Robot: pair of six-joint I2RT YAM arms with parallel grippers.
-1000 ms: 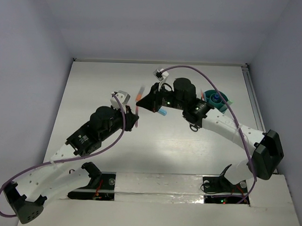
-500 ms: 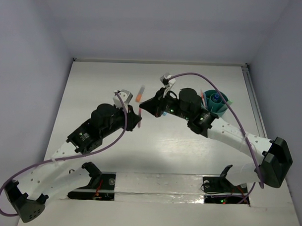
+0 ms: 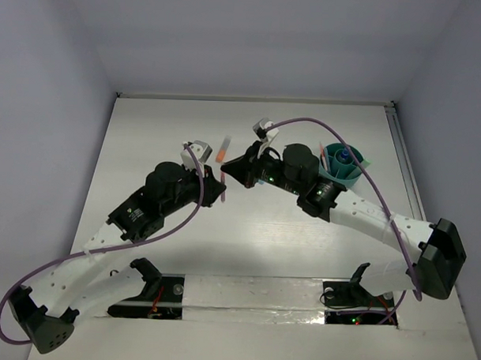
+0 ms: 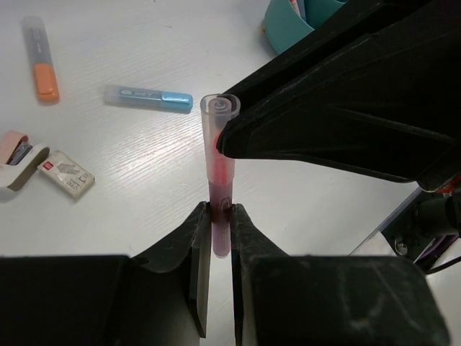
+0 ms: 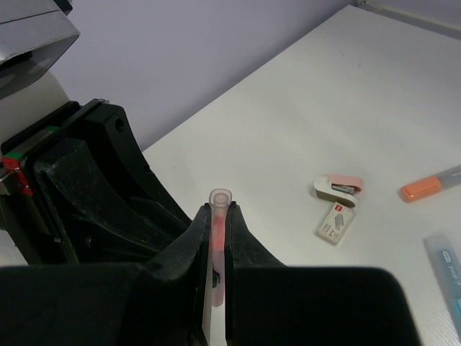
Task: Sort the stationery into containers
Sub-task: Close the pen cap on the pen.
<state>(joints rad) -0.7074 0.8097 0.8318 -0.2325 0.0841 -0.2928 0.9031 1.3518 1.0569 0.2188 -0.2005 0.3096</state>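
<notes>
Between the two arms, above the middle of the table (image 3: pixel 147 137), the left gripper (image 4: pixel 220 216) has its jaws drawn nearly together, pinching the lower barrel of a pink pen (image 4: pixel 218 169). The right gripper (image 5: pixel 218 216) is closed even more narrowly on the same pen, higher up, near its clear open end. In the left wrist view one black right finger presses against the barrel just below that end. The pen is clamped from both sides and held up off the table, and in the top view the two grippers meet nose to nose.

On the table beyond the pen lies a blue-capped clear pen (image 4: pixel 148 96), flat on its side. Farther out, an orange marker (image 4: pixel 45 72) lies apart from it. Near these, a white eraser (image 4: pixel 66 174) with a red label sits just beside a pink mini stapler (image 4: pixel 16 150). Whether those two touch cannot be told.

Off toward the right arm's side, the teal cup (image 3: pixel 332 169) stands upright behind that arm's wrist, well apart from the loose pieces. A blue-topped piece (image 3: pixel 345 158) stands inside it, too small to name.
</notes>
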